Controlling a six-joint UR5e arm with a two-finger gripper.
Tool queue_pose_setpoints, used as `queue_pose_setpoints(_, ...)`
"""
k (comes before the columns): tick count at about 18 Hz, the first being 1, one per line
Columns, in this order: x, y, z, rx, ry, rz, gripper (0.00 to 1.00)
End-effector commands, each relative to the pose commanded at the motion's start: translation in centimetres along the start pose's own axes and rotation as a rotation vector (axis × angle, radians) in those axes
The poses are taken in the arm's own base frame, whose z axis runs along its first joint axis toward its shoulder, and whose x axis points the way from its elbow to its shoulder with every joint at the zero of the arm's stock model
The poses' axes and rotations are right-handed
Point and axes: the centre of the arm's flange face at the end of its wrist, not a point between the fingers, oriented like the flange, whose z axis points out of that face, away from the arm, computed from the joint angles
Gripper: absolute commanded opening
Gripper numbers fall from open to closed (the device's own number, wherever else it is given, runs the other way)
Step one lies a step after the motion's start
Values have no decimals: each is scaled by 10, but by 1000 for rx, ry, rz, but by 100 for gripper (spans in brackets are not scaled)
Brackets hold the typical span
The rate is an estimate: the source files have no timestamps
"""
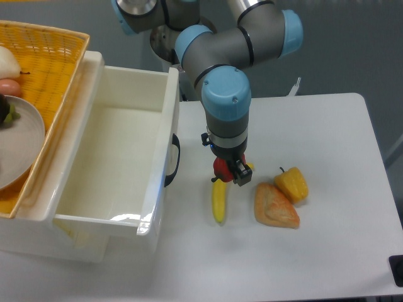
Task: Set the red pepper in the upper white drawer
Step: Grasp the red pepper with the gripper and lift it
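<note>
Claw (229,172) around red pepper (220,168), bench (327,126) centre, at banana (218,200) tip; whether grip is shut is unclear. With grip sure, lift straight up first to clear drawer front wall, then carry toward bench left edge over upper white drawer (119,157), lower inside before release.

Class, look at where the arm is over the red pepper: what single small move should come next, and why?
Probably make sure the fingers are shut on the red pepper and lift. The gripper is already around it by the banana, and the white drawer stands open to its side. Whether the grip is already shut is unclear.
</note>
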Motion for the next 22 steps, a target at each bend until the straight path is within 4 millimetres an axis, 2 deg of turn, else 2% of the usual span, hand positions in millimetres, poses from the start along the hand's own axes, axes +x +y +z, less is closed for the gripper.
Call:
queue_pose_setpoints(12,-3,3,-12,8,-8,-22,70)
queue_pose_setpoints(18,-7,13,-40,17,-28,-60,70)
queue_pose_setpoints(22,-15,28,-48,125,-28,-164,70)
